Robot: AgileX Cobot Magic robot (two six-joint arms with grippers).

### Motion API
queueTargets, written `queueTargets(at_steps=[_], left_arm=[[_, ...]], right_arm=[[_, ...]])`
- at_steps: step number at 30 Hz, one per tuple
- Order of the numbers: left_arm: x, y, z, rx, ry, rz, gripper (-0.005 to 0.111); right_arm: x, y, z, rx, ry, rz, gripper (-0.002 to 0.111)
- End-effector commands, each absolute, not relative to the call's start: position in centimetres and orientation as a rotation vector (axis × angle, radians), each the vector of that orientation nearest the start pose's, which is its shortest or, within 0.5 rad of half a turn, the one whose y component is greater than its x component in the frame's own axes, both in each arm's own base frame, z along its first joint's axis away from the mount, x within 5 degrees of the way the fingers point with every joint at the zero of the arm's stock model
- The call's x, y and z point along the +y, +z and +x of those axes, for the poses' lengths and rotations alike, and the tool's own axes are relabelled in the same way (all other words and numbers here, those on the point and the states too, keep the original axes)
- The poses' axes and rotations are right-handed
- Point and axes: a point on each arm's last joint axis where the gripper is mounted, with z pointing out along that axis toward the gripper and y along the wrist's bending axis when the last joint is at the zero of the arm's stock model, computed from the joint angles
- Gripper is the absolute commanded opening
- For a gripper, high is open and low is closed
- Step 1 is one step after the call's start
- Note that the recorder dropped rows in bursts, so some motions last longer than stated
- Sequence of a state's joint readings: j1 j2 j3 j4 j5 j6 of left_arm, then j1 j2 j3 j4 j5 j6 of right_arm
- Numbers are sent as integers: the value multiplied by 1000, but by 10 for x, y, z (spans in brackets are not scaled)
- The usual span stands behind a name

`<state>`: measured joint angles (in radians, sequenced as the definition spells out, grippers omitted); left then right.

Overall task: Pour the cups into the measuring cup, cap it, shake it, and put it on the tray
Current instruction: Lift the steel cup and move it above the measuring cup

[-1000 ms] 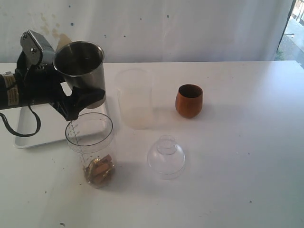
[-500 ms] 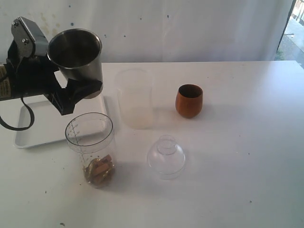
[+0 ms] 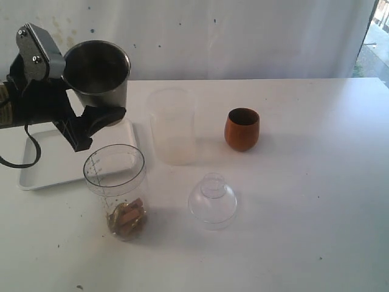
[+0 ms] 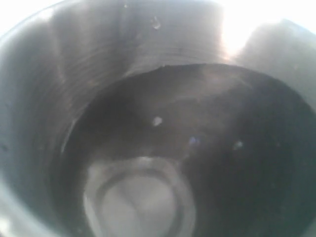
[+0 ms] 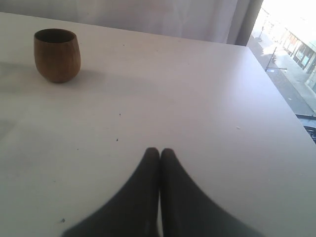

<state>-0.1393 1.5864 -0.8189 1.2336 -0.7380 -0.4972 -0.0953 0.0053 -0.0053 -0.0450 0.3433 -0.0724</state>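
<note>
Noted steel tumbler (image 3: 100,70) clamped in left gripper (image 3: 104,108). Judged rigid, light, slippery; hold mid-wall. Noted right gripper (image 5: 159,153) closed, empty.

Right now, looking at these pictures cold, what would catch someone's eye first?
The steel tumbler, held up in the left gripper at the left above the white tray. Then the measuring cup nearer the camera, brown pieces at its bottom, and the wooden cup standing alone mid-table.
</note>
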Motion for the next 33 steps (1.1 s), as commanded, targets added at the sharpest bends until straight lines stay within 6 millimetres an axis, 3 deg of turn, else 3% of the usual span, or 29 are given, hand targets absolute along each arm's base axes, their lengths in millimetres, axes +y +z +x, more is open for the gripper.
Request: queueTargets(at_steps=[1, 33], left_arm=[[-104, 252, 304, 1448, -338, 1094, 0], [-105, 251, 303, 1418, -323, 1140, 0]], right_arm=[[-7, 182, 53, 1831, -168, -5, 0], [-7, 182, 53, 1831, -168, -5, 0]])
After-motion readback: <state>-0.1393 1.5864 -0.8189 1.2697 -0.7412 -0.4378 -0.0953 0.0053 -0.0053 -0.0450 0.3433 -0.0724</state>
